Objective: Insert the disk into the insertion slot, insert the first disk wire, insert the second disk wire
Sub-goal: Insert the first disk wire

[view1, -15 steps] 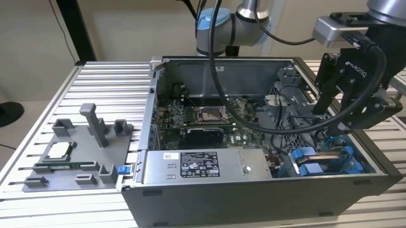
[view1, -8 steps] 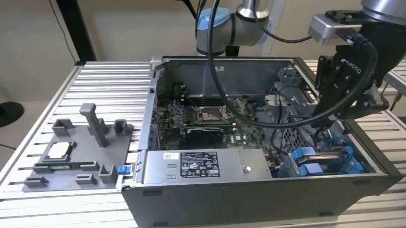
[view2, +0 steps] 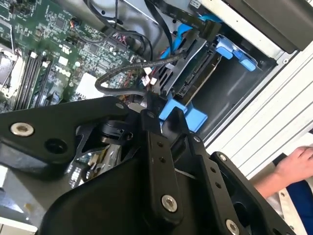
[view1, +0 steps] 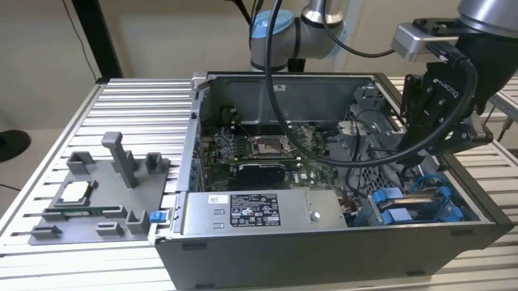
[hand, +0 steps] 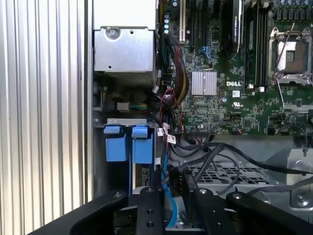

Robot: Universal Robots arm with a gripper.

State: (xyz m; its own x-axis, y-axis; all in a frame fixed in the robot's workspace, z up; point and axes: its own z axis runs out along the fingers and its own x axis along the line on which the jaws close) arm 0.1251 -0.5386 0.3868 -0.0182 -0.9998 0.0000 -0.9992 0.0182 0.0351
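At the corner of the computer case [view1: 324, 257] on the exterior view's right, the disk [view1: 417, 199] sits in its blue frame, apparently seated in the insertion slot [hand: 122, 121]. The pincer [view1: 409, 160] hangs just above it among the cables; how far open it is, or whether it grips anything, cannot be told. Judged step: a disk wire. A black cable [view2: 122, 74] ends beside the drive's edge. Keep the plug square, press straight, and avoid levering the blue clips [hand: 128, 148].

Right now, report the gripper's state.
Gripper: open; it hangs low inside the grey metal computer case, near the blue-framed silver disk.
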